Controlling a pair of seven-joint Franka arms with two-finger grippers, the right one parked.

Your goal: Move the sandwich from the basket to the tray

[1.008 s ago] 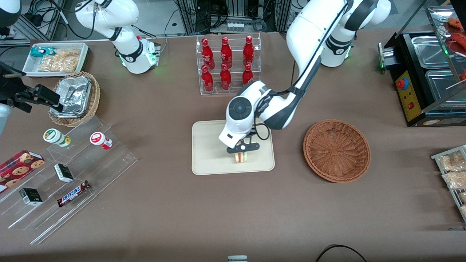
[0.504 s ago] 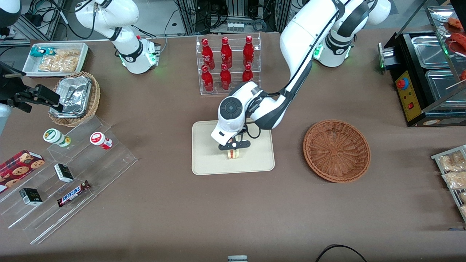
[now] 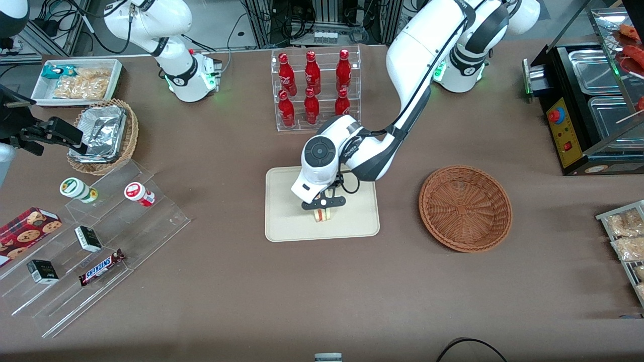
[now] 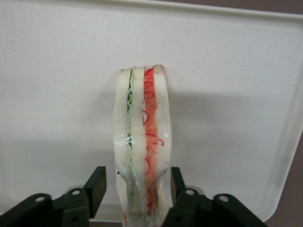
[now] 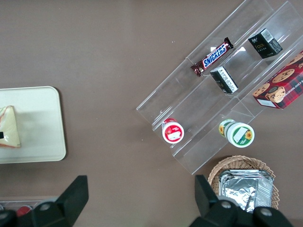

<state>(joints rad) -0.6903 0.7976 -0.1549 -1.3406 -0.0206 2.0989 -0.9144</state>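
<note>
The sandwich [image 3: 322, 215], a clear-wrapped wedge of white bread with red and green filling, stands on its edge on the cream tray [image 3: 287, 221]. My left gripper [image 3: 322, 208] hangs straight over it. In the left wrist view the sandwich [image 4: 142, 142] rises between the two black fingers [image 4: 97, 182] of the gripper [image 4: 136, 178], with a narrow gap showing on each side, so the gripper is open around it. The tray [image 4: 57, 71] fills the background there. The reddish-brown basket [image 3: 465, 207] lies empty beside the tray, toward the working arm's end. The right wrist view catches the sandwich [image 5: 9, 126] on the tray [image 5: 42, 123].
A clear rack of red bottles [image 3: 314, 90] stands farther from the camera than the tray. A stepped acrylic shelf [image 3: 100, 236] with snacks, a lighter wicker basket with foil [image 3: 103, 136] and a white bin [image 3: 78, 80] lie toward the parked arm's end. A black food warmer [image 3: 588, 105] stands at the working arm's end.
The gripper carried the sandwich a little way over the tray toward the parked arm's end, then held nearly still for the last half second.
</note>
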